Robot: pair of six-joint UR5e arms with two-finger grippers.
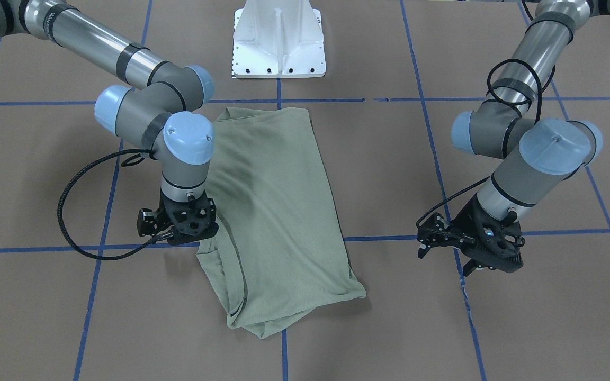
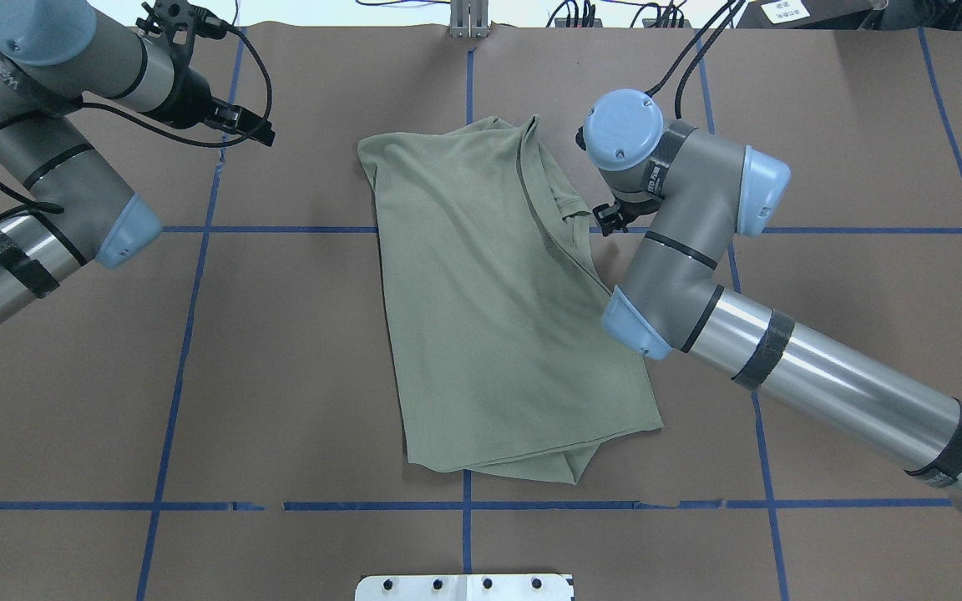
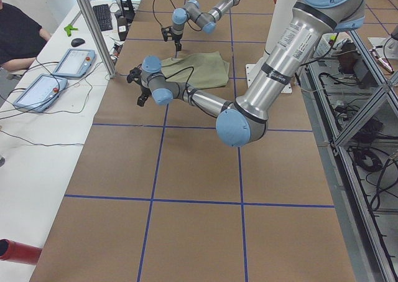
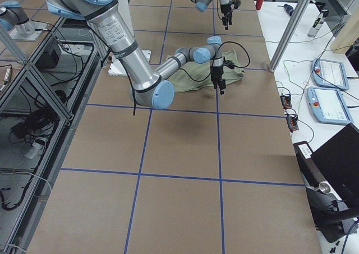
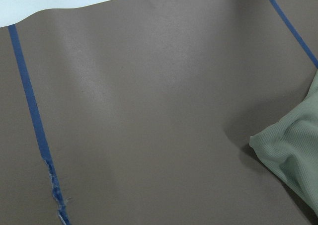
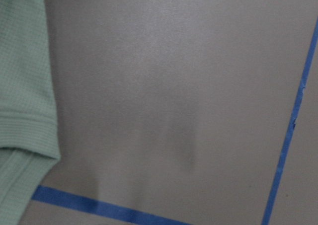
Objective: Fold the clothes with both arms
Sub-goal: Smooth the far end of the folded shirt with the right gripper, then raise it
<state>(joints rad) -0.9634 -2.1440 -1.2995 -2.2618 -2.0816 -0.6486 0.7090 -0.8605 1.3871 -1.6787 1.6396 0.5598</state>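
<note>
- The folded sage-green shirt (image 1: 278,211) lies mid-way across the table (image 1: 389,328), its long axis running away from the robot.
- The right end effector (image 1: 184,225) hovers just beside the collar edge; it is open and empty.
- The left end effector (image 1: 442,263) is spread, empty and well apart.

Brown table (image 1: 389,174) with blue tape grid (image 1: 310,100) carries folded sage shirt (image 1: 278,211)

Shirt (image 1: 278,211), just beside the jaws of the right gripper (image 1: 195,239): matt waffle-knit cloth, ribbed hem.
Table cover (image 1: 389,317): smooth brown paper, faint sheen.
Grid tape (image 5: 30,101): blue, frayed in places.
Arm tubes (image 2: 848,392): polished metal.
Joint caps (image 1: 188,136): smooth plastic.
</note>
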